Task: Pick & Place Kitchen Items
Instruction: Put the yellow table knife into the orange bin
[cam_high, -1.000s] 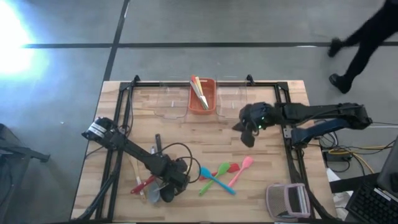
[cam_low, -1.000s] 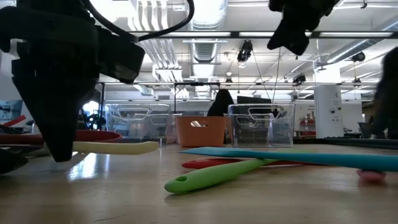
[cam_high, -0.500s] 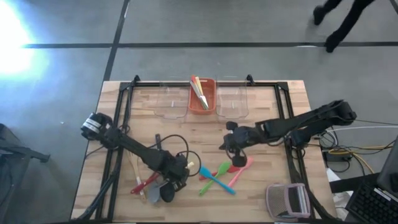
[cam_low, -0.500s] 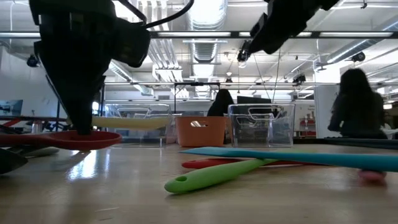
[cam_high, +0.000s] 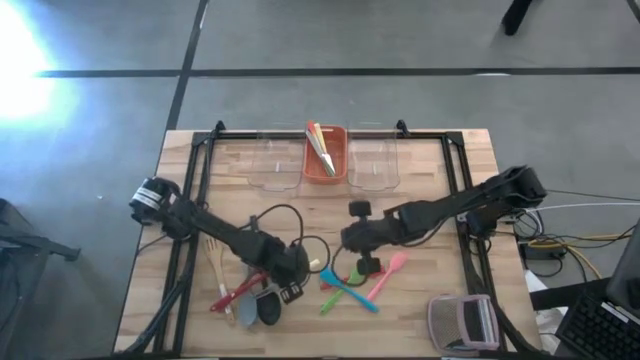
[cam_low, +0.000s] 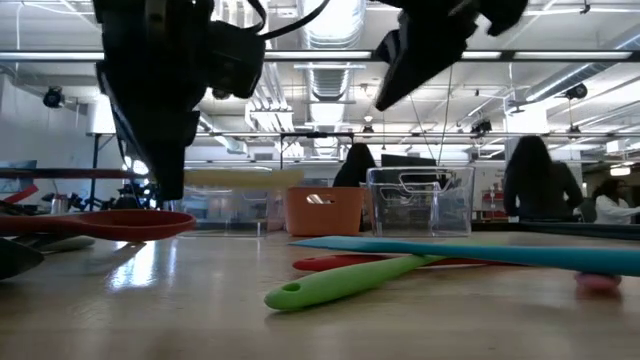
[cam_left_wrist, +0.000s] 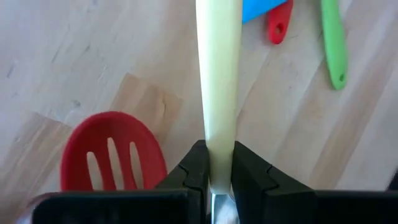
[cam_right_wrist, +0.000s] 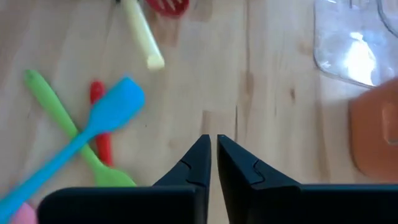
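Note:
My left gripper (cam_high: 293, 272) is shut on a utensil with a cream handle (cam_left_wrist: 217, 81) and holds it above the table left of the middle; its head is hidden. Below it lies a red slotted spatula (cam_left_wrist: 115, 152). A blue spatula (cam_right_wrist: 102, 121), a green spoon (cam_right_wrist: 62, 118), a small red spoon (cam_right_wrist: 99, 140) and a pink spoon (cam_high: 388, 272) lie crossed on the boards near the middle. My right gripper (cam_right_wrist: 213, 152) hovers shut above bare wood just beyond them, touching nothing. My left gripper pinches the cream handle's near end (cam_left_wrist: 217, 158) between its two fingers, coming steeply from above and lying across it. The handle sticks out level toward the table's right (cam_low: 245, 178), lifted clear of the boards.
A red bin (cam_high: 325, 152) with pale sticks stands at the far edge between two clear bins (cam_high: 272, 165) (cam_high: 373, 165). Red, grey and black utensils (cam_high: 245, 300) lie near the left front. A grey-and-pink gadget (cam_high: 462, 322) sits at the near right corner. People move in the room behind.
My right gripper has swung from the far right toward the table's middle and near side, sinking and rolling as it went. My left gripper has risen and drifted right, lifting the cream-handled utensil off the boards to hang level above them.

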